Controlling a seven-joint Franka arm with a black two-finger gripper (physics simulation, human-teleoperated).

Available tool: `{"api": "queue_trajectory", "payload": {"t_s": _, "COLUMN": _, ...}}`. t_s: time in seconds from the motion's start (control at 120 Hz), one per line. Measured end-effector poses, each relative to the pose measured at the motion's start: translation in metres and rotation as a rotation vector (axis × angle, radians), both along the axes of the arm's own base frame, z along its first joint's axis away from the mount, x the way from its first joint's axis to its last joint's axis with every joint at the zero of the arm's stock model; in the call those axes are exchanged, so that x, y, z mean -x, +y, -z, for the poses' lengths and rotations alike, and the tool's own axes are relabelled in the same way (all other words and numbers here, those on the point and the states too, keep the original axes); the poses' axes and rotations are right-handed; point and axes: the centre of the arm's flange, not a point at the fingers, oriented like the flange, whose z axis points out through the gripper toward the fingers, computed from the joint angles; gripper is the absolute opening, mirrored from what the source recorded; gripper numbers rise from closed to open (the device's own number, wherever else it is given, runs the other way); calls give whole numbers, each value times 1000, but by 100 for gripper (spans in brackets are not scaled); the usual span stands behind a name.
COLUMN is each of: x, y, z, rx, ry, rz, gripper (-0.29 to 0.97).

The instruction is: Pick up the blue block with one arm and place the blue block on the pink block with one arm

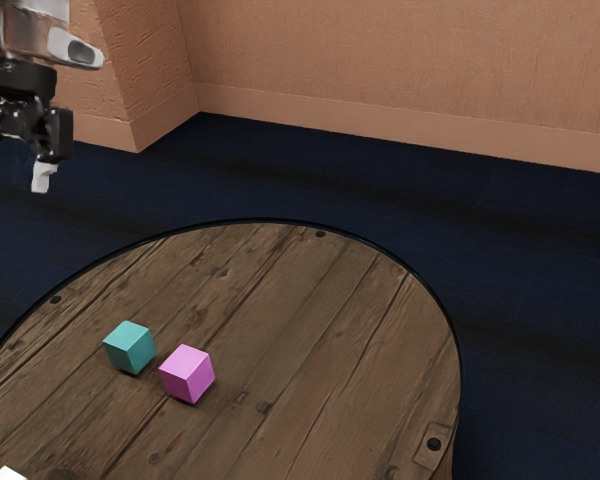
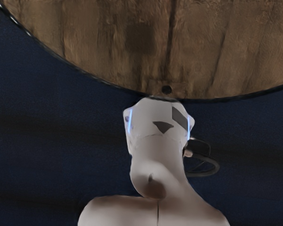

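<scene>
A teal-blue block (image 1: 130,347) rests on the round wooden table (image 1: 310,330), toward the exterior view's left. A pink block (image 1: 187,373) lies right beside it, slightly nearer the front, and the two stand close together with a narrow gap. My gripper (image 1: 13,172) hangs high in the upper left corner of the exterior view, far above and behind both blocks. Its fingers (image 1: 42,176) stand apart with nothing between them. In the wrist view the table's rim (image 2: 132,92) curves past, with no block on the part seen.
A dark blue carpet (image 1: 500,260) surrounds the table, and tan walls (image 1: 400,70) rise behind. A small white thing (image 1: 5,473) peeks in at the lower left corner. In the wrist view my own white arm (image 2: 155,150) stands over the carpet.
</scene>
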Motion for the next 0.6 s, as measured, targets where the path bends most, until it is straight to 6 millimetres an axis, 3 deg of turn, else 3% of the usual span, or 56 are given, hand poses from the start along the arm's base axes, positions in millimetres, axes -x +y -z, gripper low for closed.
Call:
{"api": "queue_trajectory", "payload": {"t_s": 0.083, "x": -30, "y": 17, "z": 15, "rx": -18, "ry": -193, "rz": -23, "gripper": 68}}
{"api": "queue_trajectory", "payload": {"t_s": 0.15, "x": -45, "y": 0, "z": 11, "rx": -29, "ry": -310, "rz": 11, "gripper": 68}}
{"api": "queue_trajectory", "payload": {"t_s": 0.183, "x": -47, "y": -13, "z": 18, "rx": -30, "ry": -337, "rz": 34, "gripper": 68}}
{"api": "queue_trajectory", "payload": {"t_s": 0.233, "x": -25, "y": -21, "z": 57, "rx": -30, "ry": -332, "rz": 45, "gripper": 68}}
{"api": "queue_trajectory", "payload": {"t_s": 0.283, "x": -1, "y": -8, "z": 105, "rx": -39, "ry": -333, "rz": 29, "gripper": 68}}
{"api": "queue_trajectory", "payload": {"t_s": 0.342, "x": 8, "y": 10, "z": 153, "rx": -46, "ry": -365, "rz": 48, "gripper": 68}}
{"api": "queue_trajectory", "payload": {"t_s": 0.392, "x": 6, "y": 29, "z": 195, "rx": -40, "ry": -377, "rz": 56, "gripper": 68}}
{"api": "queue_trajectory", "payload": {"t_s": 0.458, "x": -8, "y": 43, "z": 236, "rx": -39, "ry": -412, "rz": 86, "gripper": 68}}
{"api": "queue_trajectory", "payload": {"t_s": 0.6, "x": -36, "y": 50, "z": 283, "rx": -59, "ry": -530, "rz": 151, "gripper": 68}}
